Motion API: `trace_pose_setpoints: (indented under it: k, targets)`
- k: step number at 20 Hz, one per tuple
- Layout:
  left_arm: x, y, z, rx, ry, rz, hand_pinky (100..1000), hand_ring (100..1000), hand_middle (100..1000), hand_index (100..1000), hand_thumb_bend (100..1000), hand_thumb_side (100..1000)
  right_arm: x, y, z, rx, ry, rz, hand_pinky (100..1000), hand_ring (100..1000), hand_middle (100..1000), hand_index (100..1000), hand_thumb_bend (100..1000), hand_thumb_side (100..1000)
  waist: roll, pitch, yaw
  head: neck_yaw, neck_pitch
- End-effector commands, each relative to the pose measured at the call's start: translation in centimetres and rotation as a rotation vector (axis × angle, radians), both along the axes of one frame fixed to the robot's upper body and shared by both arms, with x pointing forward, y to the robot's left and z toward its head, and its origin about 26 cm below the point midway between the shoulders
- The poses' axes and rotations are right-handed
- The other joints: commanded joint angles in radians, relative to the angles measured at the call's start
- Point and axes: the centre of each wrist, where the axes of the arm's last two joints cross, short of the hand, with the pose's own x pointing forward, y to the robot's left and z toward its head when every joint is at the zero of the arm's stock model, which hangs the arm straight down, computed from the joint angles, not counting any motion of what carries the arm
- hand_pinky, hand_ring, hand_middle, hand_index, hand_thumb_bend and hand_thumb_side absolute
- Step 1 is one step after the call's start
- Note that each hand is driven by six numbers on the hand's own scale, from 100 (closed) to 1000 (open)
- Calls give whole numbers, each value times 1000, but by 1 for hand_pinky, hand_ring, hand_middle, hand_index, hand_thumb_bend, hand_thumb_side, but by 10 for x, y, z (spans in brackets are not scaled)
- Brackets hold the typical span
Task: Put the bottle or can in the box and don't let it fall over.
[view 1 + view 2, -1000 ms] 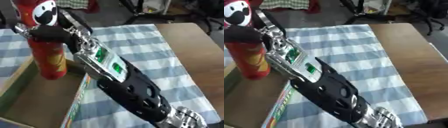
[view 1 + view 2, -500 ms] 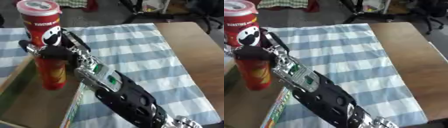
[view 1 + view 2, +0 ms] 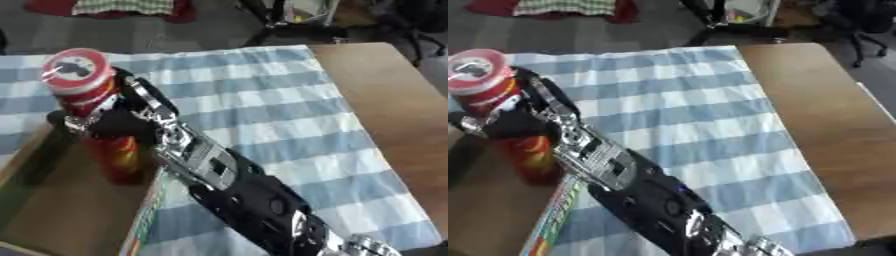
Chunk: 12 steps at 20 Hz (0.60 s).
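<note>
Left eye view is showing the tall red can (image 3: 94, 112) standing upright inside the cardboard box (image 3: 61, 220) at nine o'clock, its base seeming to be touching the box floor. The right hand (image 3: 122, 120) is wrapping its fingers around the can's middle. Being tall and narrow, the can could tip if fingers drag it while releasing. The right arm is reaching diagonally from five o'clock across the checked cloth (image 3: 289, 115) on the surface (image 3: 394, 100).

1. Right hand (image 3: 118, 122): black, with a silver jointed wrist.
2. Forearm (image 3: 249, 197): glossy black shell with round holes.
3. A silver metal block near the wrist carries dark panels.
</note>
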Motion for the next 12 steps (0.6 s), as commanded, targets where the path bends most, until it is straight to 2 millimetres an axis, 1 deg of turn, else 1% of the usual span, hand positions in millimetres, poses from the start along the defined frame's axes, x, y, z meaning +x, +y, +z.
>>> trace_pose_setpoints:
  k: [1, 2, 4, 5, 6, 7, 12]
  targets:
    - [-1, 3, 7, 26, -16, 8, 1000, 779, 886, 804, 390, 621, 1, 2, 8, -32, -49, -2, 943, 1000, 927, 899, 604, 130, 8, -12, 0, -4, -12]
    - [-1, 3, 7, 26, -16, 8, 1000, 779, 886, 804, 390, 621, 2, 1, 8, -39, -55, -9, 943, 1000, 927, 899, 604, 130, 8, -12, 0, -4, -12]
    - [-1, 3, 7, 27, -14, 7, 1000, 779, 887, 804, 391, 619, 1, 0, 14, -47, -76, -25, 949, 1000, 939, 917, 655, 189, 7, -13, -2, -3, -13]
    - [-1, 3, 7, 27, -14, 7, 1000, 779, 887, 804, 391, 619, 0, -2, 19, -53, -89, -35, 948, 1000, 939, 917, 655, 189, 7, -14, -2, -2, -13]
    - [-1, 3, 7, 27, -13, 7, 1000, 779, 887, 804, 391, 619, -1, -3, 25, -53, -103, -46, 949, 1000, 944, 925, 687, 238, 7, -15, -3, 0, -12]
    - [-1, 3, 7, 28, -13, 6, 1000, 779, 887, 804, 391, 618, -3, -5, 32, -48, -113, -50, 948, 1000, 945, 927, 694, 253, 6, -15, -4, 1, -12]
    - [-2, 4, 6, 32, -9, 9, 1000, 779, 886, 803, 393, 615, -17, -17, 67, -21, -148, -33, 943, 1000, 950, 931, 717, 283, 8, -19, -11, 4, -13]
